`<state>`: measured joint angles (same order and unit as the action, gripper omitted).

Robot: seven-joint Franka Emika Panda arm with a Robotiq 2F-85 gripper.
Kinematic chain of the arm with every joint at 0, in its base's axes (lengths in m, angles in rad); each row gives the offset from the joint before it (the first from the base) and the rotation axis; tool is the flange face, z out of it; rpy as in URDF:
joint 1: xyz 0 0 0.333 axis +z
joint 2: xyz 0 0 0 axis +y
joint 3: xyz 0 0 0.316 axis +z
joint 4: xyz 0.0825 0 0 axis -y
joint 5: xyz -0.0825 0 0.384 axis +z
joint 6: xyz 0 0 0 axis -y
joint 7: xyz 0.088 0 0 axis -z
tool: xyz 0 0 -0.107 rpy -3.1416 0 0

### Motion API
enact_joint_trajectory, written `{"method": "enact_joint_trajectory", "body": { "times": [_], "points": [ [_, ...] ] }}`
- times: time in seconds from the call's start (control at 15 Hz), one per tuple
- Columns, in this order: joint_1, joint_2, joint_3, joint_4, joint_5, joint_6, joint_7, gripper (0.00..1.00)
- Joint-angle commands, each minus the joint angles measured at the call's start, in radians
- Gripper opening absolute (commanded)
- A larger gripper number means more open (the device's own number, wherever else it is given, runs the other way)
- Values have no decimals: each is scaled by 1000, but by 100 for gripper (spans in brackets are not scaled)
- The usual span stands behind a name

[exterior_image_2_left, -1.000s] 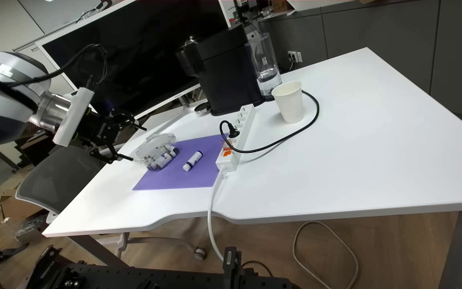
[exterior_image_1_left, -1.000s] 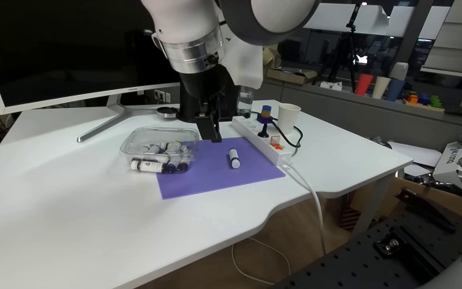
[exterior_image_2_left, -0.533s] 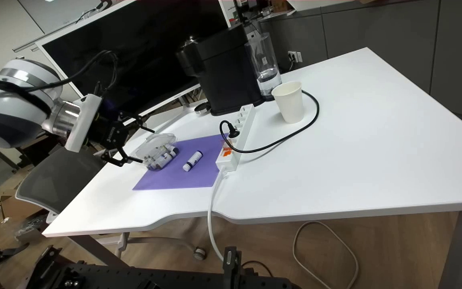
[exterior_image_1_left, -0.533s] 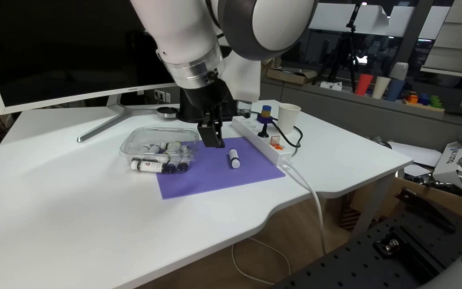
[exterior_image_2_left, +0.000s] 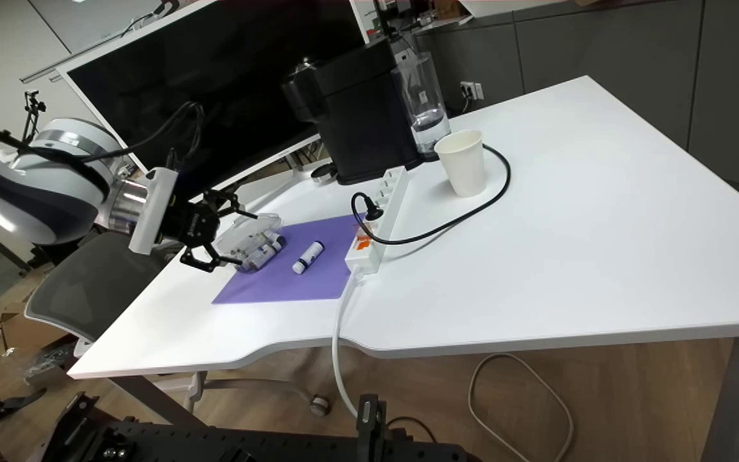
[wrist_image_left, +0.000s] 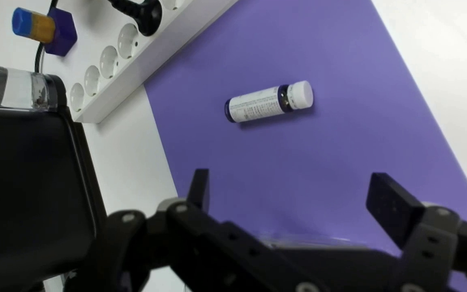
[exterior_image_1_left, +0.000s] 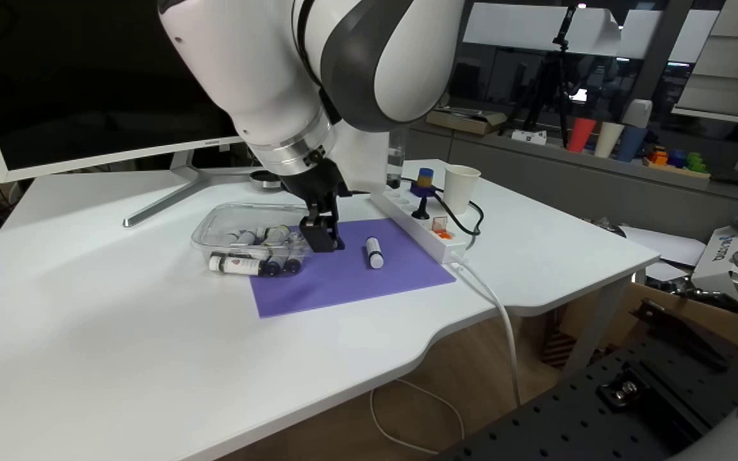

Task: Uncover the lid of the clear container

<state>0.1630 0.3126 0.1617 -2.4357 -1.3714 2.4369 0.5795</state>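
Observation:
The clear container (exterior_image_1_left: 221, 224) sits on the white table, partly over the purple mat, with several small white-labelled dark bottles inside. It also shows in an exterior view (exterior_image_2_left: 241, 247), behind my gripper. The see-through lid (exterior_image_2_left: 259, 223) seems to lie flat across its top, but I cannot clearly tell it from the box rim. My gripper (exterior_image_1_left: 323, 238) is beside the container's end, slightly above it, tilted, with its fingers apart in an exterior view (exterior_image_2_left: 249, 239). In the wrist view the gripper (wrist_image_left: 288, 186) is open and empty; a clear plastic edge (wrist_image_left: 322, 242) shows low between the fingers.
A loose white-capped bottle (exterior_image_1_left: 374, 252) lies on the purple mat (exterior_image_1_left: 350, 288). A white power strip (exterior_image_1_left: 420, 227) with a black plug borders the mat. A paper cup (exterior_image_1_left: 459, 187), a black machine (exterior_image_2_left: 363, 109) and a monitor foot (exterior_image_1_left: 164, 205) stand around.
My gripper has moved down and closer to the container, in front of its end. Its fingers stay apart. The container and the loose bottle have not moved.

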Motion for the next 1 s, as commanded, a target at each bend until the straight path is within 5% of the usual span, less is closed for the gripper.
{"method": "enact_joint_trajectory", "body": {
  "times": [0.0, 0.93],
  "points": [
    [27, 59, -1, 54, -40, -22, 70, 100],
    [59, 54, 15, 65, -43, -53, 62, 100]
  ]
}}
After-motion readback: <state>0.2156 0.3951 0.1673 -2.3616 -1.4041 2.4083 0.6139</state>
